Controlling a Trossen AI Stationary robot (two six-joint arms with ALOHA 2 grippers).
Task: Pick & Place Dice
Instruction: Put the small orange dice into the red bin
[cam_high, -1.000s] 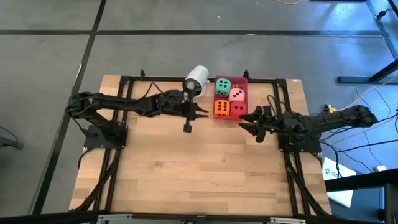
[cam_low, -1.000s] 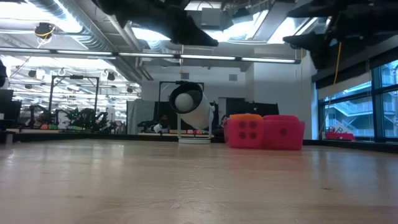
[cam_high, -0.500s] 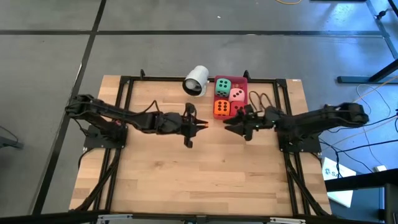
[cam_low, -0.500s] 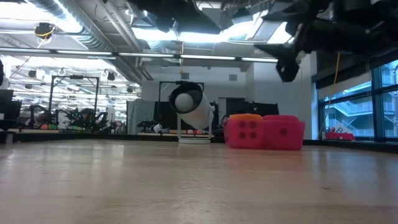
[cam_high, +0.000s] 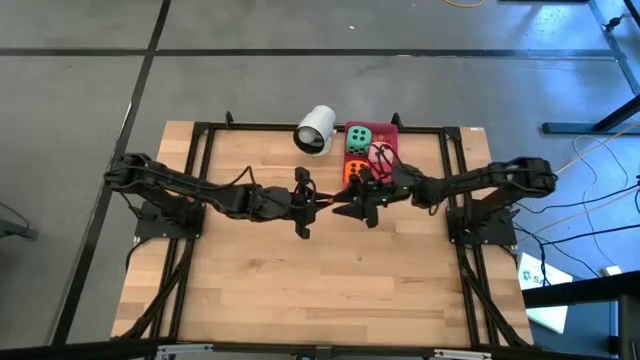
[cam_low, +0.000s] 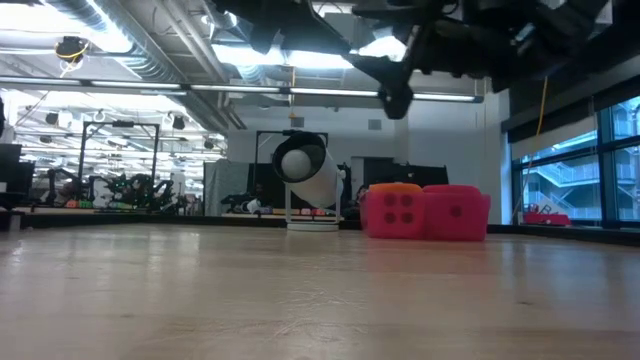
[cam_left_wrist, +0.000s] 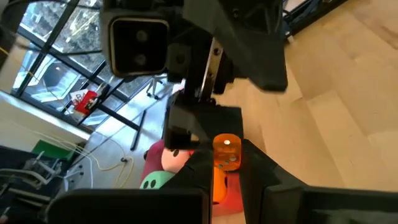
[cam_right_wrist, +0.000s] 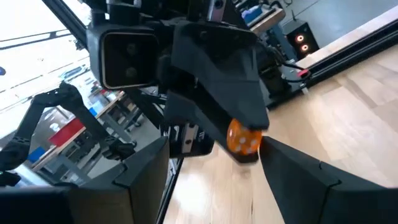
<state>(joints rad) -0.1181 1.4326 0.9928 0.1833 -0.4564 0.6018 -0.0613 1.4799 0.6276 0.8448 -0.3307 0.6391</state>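
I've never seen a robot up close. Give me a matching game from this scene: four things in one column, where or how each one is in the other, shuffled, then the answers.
Things:
1. white cup
2. green die
3. small orange die
4. right pincer

Place or state:
A. open
B. on the red tray
C. gripped in the left pincer
D. beside the tray, not on it

Pairs: 1-D, 2-B, 3-C, 4-A
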